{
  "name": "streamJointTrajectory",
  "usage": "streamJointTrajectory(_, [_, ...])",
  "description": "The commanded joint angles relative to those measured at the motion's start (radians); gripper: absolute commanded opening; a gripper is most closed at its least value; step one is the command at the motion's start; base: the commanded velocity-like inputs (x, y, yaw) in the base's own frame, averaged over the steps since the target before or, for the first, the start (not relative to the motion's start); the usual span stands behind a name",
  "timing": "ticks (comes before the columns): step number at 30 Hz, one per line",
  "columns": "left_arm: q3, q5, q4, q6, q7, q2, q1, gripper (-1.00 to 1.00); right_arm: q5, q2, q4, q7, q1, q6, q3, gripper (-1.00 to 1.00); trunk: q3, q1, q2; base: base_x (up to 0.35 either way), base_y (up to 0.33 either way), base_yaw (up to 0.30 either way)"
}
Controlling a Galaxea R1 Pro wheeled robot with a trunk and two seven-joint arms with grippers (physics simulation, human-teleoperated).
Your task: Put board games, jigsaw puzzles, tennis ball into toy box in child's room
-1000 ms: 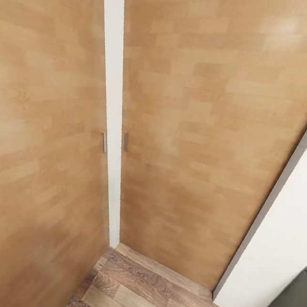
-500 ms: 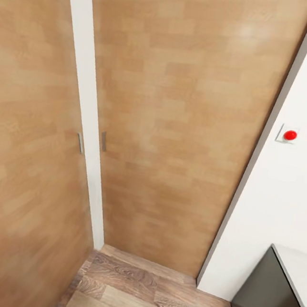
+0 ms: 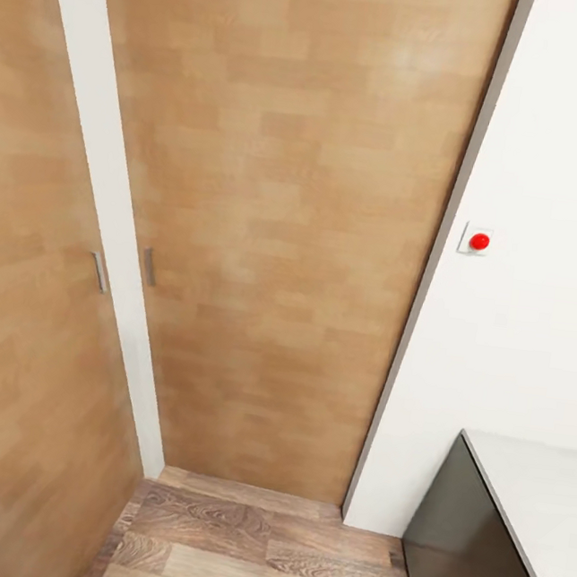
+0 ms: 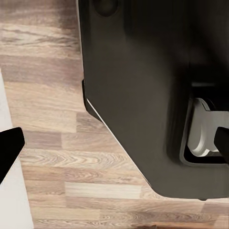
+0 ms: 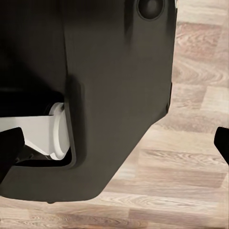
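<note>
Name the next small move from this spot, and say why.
Probably keep turning the base to the right. The head view faces two wooden doors with a white post between them, a white wall with a red button, and a dark cabinet at lower right. No toys, bed or table show, so the child's room must lie elsewhere.

Ahead, two closed wooden doors (image 3: 277, 233) and a white wall (image 3: 535, 337) blocked the way, a dark cabinet (image 3: 471, 564) crowded the right, leaving open only a floor strip (image 3: 248, 545).
</note>
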Motion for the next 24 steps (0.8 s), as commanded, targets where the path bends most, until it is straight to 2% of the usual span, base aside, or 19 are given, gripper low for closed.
streamJointTrajectory(1, [-0.001,-0.001,0.001,-0.004,0.0,0.0,0.0,1.0,-0.001,0.0,0.0,0.001,0.0,-0.003,-0.001,1.0,-0.002,0.001,-0.002,0.0,0.0,-0.283])
streamJointTrajectory(24, [-0.001,-0.003,0.0,-0.004,0.0,-0.002,0.0,1.0,-0.001,-0.001,0.0,0.001,0.012,-0.021,-0.001,1.0,-0.002,0.001,-0.002,0.0,0.0,-0.284])
